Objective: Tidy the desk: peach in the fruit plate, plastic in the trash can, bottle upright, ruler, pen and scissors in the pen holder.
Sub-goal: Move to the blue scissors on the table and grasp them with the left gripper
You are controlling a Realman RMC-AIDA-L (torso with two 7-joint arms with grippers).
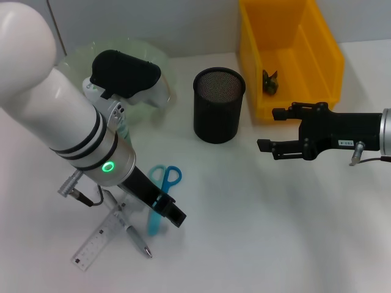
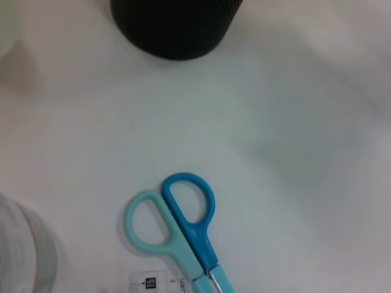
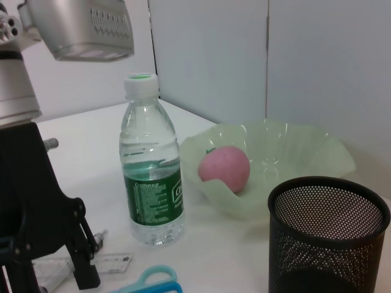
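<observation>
Left gripper (image 1: 166,209) is low over the table (image 1: 256,232), right above the blades of the blue scissors (image 1: 160,194); its fingers are spread, not clamped on anything. Scissors lie flat, handles toward the black mesh pen holder (image 1: 219,104), which looks empty in the head view. Clear ruler (image 1: 96,241) and pen (image 1: 135,238) lie on the table just beside the scissors, under the left arm. Water bottle (image 3: 150,162) stands upright with cap on, next to the pale green fruit plate (image 3: 317,152); peach (image 3: 224,169) sits in the plate. Yellow bin (image 1: 287,55) holds a small dark crumpled item (image 1: 269,81). Right gripper (image 1: 269,129) hovers in front of the bin, fingers apart, nothing between them.
</observation>
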